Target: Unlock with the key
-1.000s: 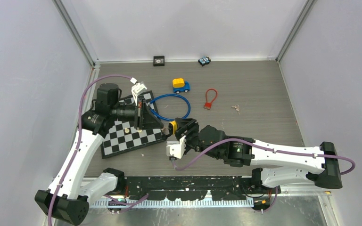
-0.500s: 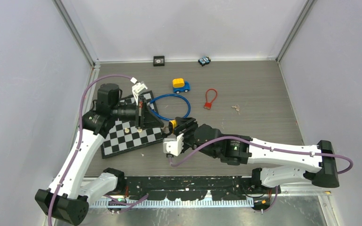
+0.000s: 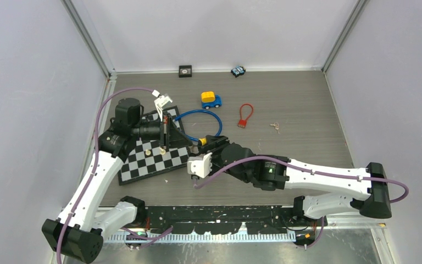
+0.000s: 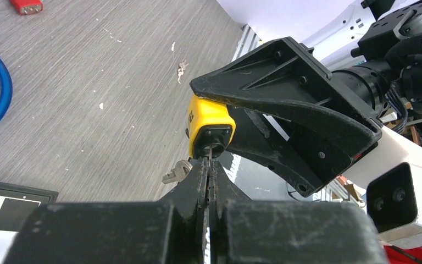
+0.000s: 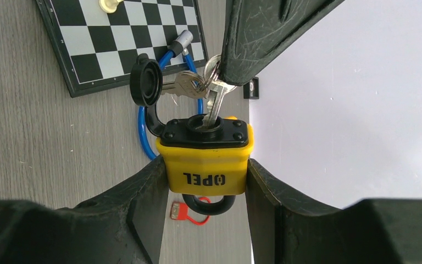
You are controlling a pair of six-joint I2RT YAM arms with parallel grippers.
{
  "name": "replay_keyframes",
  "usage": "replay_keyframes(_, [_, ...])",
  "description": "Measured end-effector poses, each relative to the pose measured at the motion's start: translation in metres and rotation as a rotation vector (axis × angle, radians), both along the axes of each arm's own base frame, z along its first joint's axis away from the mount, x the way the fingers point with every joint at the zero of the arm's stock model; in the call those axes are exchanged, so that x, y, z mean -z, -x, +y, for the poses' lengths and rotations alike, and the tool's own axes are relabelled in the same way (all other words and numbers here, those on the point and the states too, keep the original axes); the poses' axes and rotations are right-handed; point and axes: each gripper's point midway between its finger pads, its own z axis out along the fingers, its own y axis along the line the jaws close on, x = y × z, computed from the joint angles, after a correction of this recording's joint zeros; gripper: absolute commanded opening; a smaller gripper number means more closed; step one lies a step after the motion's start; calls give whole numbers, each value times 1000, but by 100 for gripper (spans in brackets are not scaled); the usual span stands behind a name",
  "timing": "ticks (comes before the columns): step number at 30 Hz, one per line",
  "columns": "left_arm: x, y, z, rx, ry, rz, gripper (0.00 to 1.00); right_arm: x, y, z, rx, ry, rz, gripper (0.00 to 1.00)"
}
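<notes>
Left gripper (image 4: 209,165) is clamped tight on a key (image 5: 215,104), whose blade sits in the keyhole of the padlock (image 5: 206,157). Right gripper (image 5: 206,181) pinches that yellow padlock by its sides, keyhole face toward the left arm and just off the chessboard's (image 3: 148,162) right corner.

Since a second ago the right arm has pushed left and away from its base, carrying the padlock closer onto the left fingers. The left arm has barely moved, and the loose things lie where they were.

Count:
- one padlock
- one key in it, with at least two more on the same ring
- one blue cable (image 3: 218,121)
- one red lock (image 3: 242,124)
- one toy car (image 3: 210,99)
- two chess pieces on the board
- one small key bunch (image 3: 275,126) apart on the table
- two small items by the far wall (image 3: 184,70) (image 3: 238,71)
</notes>
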Motion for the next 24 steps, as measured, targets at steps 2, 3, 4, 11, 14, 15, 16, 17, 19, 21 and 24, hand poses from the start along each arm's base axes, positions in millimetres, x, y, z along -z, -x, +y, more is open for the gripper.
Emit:
replay_keyframes(2, [1, -2, -1, -6, 3, 1, 0, 1, -1, -1, 10, 3, 6, 0])
replay_keyframes(3, [1, -2, -1, -8, 5, 5, 0, 1, -2, -1, 14, 5, 9, 1])
replay_keyframes(4, [1, -3, -1, -10, 8, 7, 0, 1, -3, -1, 18, 6, 10, 0])
replay_keyframes(11, [5, -5, -2, -19, 20, 11, 0, 4, -7, -2, 43, 17, 17, 1])
replay_keyframes(14, [6, -6, -3, -21, 24, 5, 0, 4, -9, -3, 52, 21, 21, 1])
replay_keyframes(15, [6, -7, -3, -21, 25, 2, 0, 4, -9, -3, 56, 21, 24, 0])
replay_keyframes(16, [6, -7, -3, -21, 26, 0, 0, 4, -10, -3, 60, 19, 25, 0])
replay_keyframes(17, [7, -7, -3, -21, 28, -4, 0, 4, -10, -3, 63, 18, 28, 0])
replay_keyframes(19, [8, -7, -3, -21, 29, -9, 0, 3, -11, -4, 69, 16, 30, 0])
replay_keyframes(21, [8, -7, -3, -20, 31, -17, 0, 3, -12, -4, 73, 14, 33, 0])
replay_keyframes(24, [10, -7, -3, -18, 29, -23, 0, 4, -12, -4, 78, 14, 37, 1])
